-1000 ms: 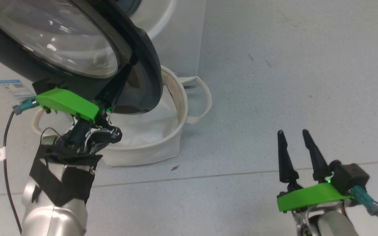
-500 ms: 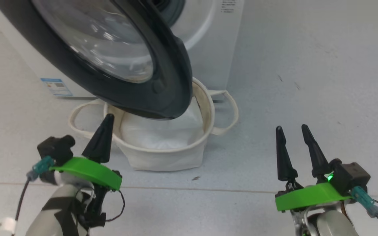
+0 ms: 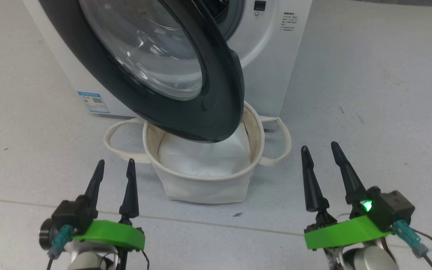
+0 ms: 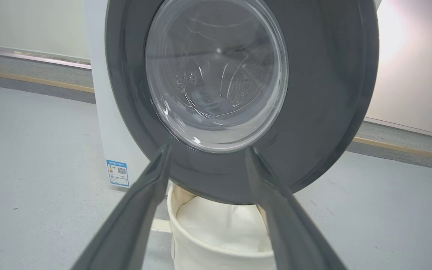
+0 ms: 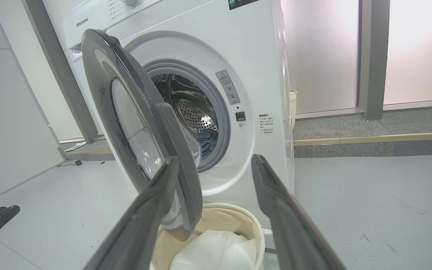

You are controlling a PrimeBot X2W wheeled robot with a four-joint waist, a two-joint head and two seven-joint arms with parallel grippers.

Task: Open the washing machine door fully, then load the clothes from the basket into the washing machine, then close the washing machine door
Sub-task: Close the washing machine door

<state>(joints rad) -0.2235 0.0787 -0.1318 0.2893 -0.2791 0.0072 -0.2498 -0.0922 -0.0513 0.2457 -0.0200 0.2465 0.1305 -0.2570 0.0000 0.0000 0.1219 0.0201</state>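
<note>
Left gripper (image 3: 115, 161) withdrawn from the washing machine door (image 3: 152, 56), right gripper (image 3: 319, 146) idle, both fingers parted, empty; we judge it rigid, glossy, hinged; push its free rim.

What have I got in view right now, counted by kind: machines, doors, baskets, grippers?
washing machine: 1
washing machine door: 1
basket: 1
grippers: 2, left gripper and right gripper, jaws apart on both
Total: 5
</note>
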